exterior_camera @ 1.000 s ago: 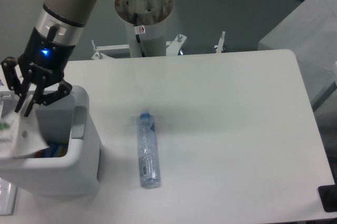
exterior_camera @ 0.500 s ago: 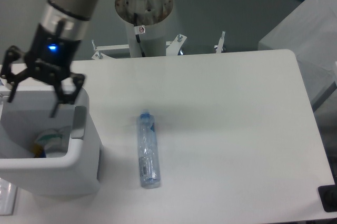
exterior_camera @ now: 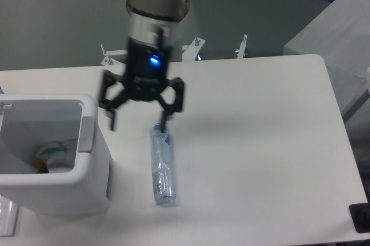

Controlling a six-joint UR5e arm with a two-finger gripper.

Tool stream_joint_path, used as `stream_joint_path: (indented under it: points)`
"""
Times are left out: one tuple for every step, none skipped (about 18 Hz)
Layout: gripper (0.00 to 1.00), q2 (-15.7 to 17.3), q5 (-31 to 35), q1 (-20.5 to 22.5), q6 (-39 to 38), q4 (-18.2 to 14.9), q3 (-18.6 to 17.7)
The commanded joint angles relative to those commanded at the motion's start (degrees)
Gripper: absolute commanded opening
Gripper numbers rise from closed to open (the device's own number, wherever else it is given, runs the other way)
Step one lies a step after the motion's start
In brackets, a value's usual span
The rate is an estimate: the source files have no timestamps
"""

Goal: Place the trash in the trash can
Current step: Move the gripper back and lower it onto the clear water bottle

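Hanging above the white table (exterior_camera: 254,125), the gripper (exterior_camera: 139,123) had its jaws spread wide and held nothing. The bottle (exterior_camera: 162,167) lay flat on the tabletop just below it, cap end under the fingertip (exterior_camera: 164,126) nearer the camera's right. The trash can (exterior_camera: 87,191) stood to the left, with crumpled litter (exterior_camera: 53,155) inside.

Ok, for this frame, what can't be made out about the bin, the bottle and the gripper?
- Bin: its left side is cut off by the picture's edge, and its front wall hides most of the inside. Only some pale litter shows, too small to identify.
- Bottle: the cap end is partly covered by a gripper finger, and the label print is too small to read.
- Gripper: open but motion-blurred, so its height above the table can't be judged.
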Motion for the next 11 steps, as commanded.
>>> stream_joint_path:
  points:
    - [1.0,-0.9,0.2,0.1,0.0,0.0,-0.9]
    - [1.0,-1.9,0.4,0.2,0.3,0.1,-1.7]
    - [1.0,-3.2,0.5,0.4,0.4,0.1,-2.2]
    - [1.0,-4.8,0.7,0.4,0.5,0.1,-1.9]
    - [1.0,-6.5,1.0,0.4,0.5,0.1,-1.4]
    - [1.0,-7.9,1.2,0.3,0.5,0.1,-1.2]
    - [1.0,-9.0,2.0,0.3,0.6,0.1,-1.2]
    - [1.0,-10.0,3.3,0.2,0.6,0.2,-1.2]
    - [1.0,-11.1,4.0,0.1,0.7,0.3,-1.1]
    - [1.0,-12.0,4.5,0.1,0.8,0.3,-1.1]
    - [1.0,-13.1,4.7,-0.1,0.8,0.6,-1.2]
